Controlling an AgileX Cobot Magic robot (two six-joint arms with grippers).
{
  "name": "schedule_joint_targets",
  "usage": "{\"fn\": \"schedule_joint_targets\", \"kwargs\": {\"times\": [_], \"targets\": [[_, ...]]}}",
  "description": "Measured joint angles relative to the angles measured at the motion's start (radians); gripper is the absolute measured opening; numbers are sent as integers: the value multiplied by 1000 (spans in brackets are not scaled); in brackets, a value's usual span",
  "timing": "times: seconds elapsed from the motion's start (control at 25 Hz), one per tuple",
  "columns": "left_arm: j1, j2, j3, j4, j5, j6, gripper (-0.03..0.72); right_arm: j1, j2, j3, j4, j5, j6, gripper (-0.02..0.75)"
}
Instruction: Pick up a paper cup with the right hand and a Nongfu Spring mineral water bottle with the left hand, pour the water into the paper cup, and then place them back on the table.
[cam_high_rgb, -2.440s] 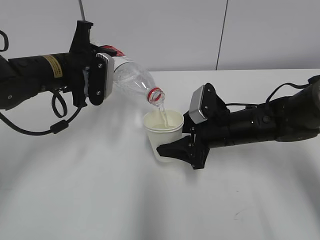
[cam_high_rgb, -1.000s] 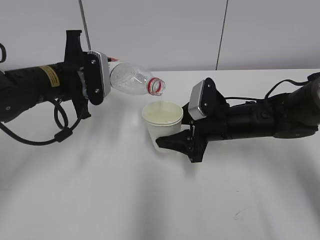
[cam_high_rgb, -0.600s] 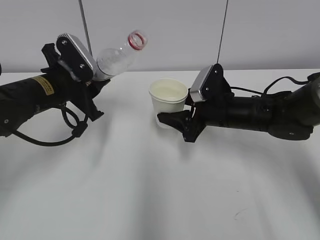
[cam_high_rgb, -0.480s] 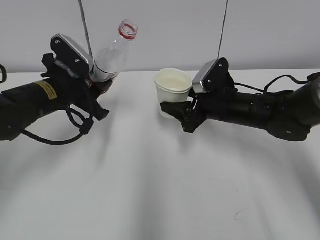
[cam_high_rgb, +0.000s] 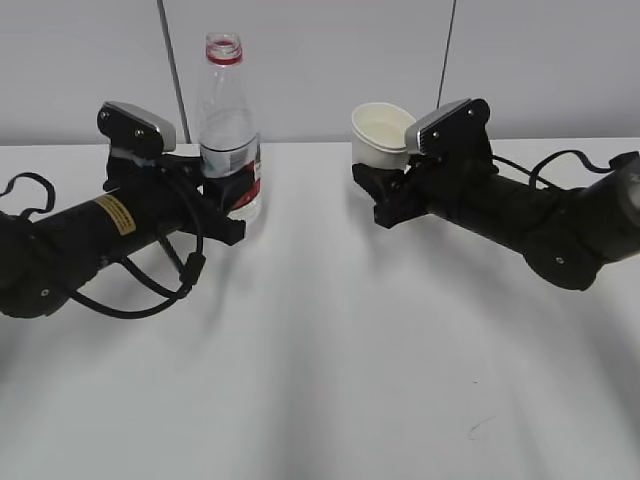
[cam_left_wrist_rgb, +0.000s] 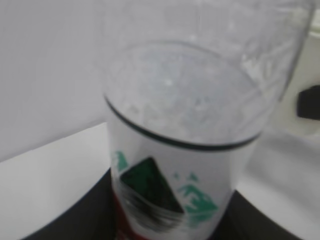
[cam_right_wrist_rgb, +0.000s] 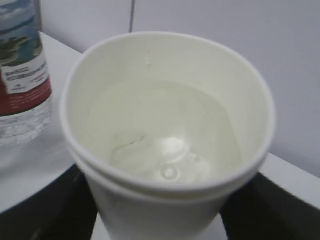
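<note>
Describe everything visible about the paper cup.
The paper cup is small, plain cream-white, with a rolled rim and walls tapering downward. It stands roughly upright, clamped low on its body by the right hand; whether its base touches the table is unclear. The right wrist view shows clear water pooled in its bottom, with a small bubble.

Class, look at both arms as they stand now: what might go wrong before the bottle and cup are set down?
The paper cup holds water and tilts slightly in the right tool; a jolt could spill it. The capless bottle stands tall in the left tool and could topple on release.
</note>
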Motion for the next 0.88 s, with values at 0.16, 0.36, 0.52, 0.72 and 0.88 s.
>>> {"fn": "schedule_joint_targets", "kwargs": {"times": [0.16,0.36,0.52,0.72,0.88], "targets": [[0,59,0,23,-91,-58,302,-8,42,0,40,0,-10,498],[0,103,0,88,-118,-89,302,-9,111,0,65,-79,-28,498],[0,142,0,108,-124,-115,302,-9,161,0,75,-111,-45,498],[0,167,-1,146,-145,-118,302,-9,208,0,82,-153,-72,498],[0,172,-1,164,-159,-118,302,-9,220,0,85,-155,-76,498]]}}
